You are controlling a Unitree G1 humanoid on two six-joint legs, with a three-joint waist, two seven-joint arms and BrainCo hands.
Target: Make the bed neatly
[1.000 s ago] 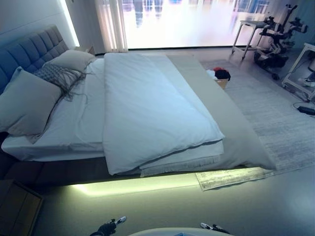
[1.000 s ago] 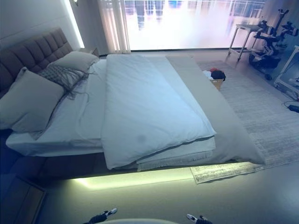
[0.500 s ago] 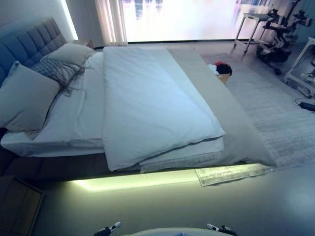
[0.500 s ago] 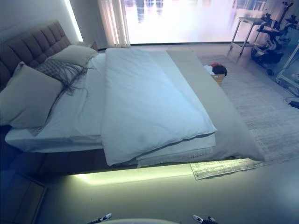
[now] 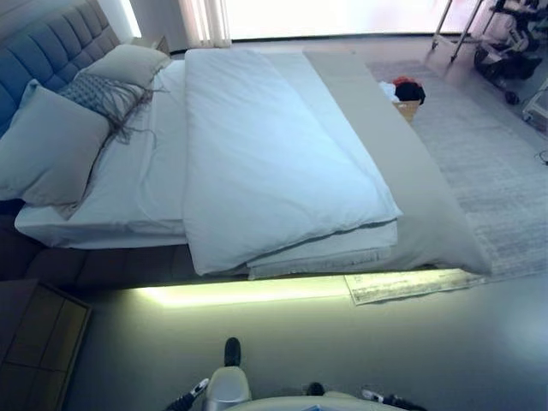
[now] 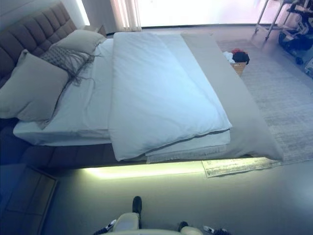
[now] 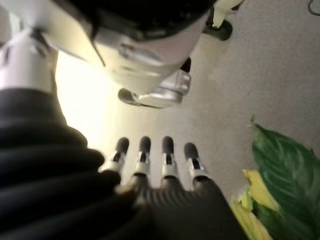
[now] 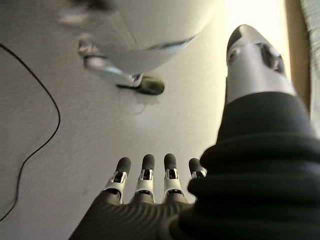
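Puffy white duvet (image 5: 274, 163); tufted headboard (image 5: 51, 51)

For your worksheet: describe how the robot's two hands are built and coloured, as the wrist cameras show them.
Each robot hand, left and right, has a row of silver fingers with rounded dark tips. The back of the hand and the wrist sit under a dark, ribbed, bellows-like cover.

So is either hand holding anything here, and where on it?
Nothing is held. The left hand and right hand hang open over the floor, away from the duvet.
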